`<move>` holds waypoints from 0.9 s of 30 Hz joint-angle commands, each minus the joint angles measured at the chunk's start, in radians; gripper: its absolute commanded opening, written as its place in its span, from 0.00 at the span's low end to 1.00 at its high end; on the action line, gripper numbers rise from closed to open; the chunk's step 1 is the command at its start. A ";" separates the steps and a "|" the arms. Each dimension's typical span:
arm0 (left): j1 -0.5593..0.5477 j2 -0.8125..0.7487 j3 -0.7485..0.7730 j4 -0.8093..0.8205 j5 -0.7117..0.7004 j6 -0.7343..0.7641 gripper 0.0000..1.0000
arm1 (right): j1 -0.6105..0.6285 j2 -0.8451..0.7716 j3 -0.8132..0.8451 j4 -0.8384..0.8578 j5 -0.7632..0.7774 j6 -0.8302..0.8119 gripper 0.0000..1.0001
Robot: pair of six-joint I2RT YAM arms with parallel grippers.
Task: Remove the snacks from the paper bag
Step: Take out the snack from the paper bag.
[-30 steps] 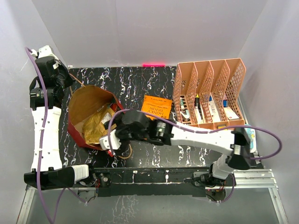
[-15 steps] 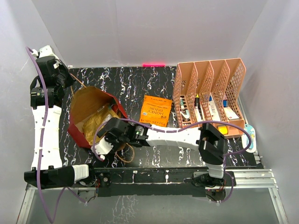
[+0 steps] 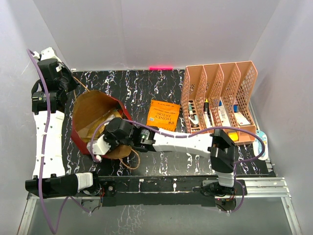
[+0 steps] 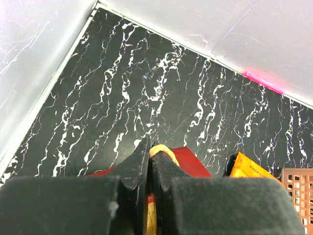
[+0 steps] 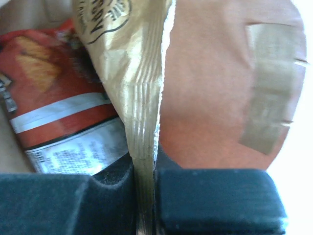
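The paper bag (image 3: 90, 105), red outside and kraft brown inside, lies open at the table's left. My left gripper (image 4: 150, 147) is shut on its thin cord handle (image 4: 165, 149), just above the red bag wall (image 4: 195, 161). My right gripper (image 5: 145, 166) reaches inside the bag and is shut on the crimped edge of a gold-brown snack packet (image 5: 139, 73). A red snack packet (image 5: 54, 103) lies beside it in the bag. An orange snack packet (image 3: 164, 115) lies flat on the table to the right of the bag.
A pink mesh desk organiser (image 3: 220, 98) holding pens and stationery stands at the right. The right arm (image 3: 181, 142) stretches across the near half of the table. White walls close off the back and both sides.
My right gripper has moved left, deeper into the bag, and has closed on the gold-brown packet. The left gripper has kept its hold on the handle.
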State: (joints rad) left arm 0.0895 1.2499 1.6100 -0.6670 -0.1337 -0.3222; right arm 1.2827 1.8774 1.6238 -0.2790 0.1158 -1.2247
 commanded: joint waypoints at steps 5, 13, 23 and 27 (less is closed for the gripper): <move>0.001 -0.027 0.014 0.037 -0.013 0.003 0.00 | -0.018 -0.108 0.243 0.123 0.058 0.157 0.07; 0.001 -0.021 0.011 0.035 -0.016 0.003 0.00 | -0.017 -0.226 0.425 0.009 0.048 0.274 0.07; 0.002 -0.019 0.012 0.036 -0.018 0.006 0.00 | -0.018 -0.550 0.244 -0.050 0.110 0.508 0.07; 0.001 -0.012 0.024 0.036 -0.018 0.006 0.00 | -0.017 -0.649 0.096 -0.112 0.246 0.623 0.07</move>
State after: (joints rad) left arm 0.0895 1.2499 1.6100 -0.6662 -0.1375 -0.3214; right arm 1.2678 1.2919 1.8313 -0.3698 0.2192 -0.7513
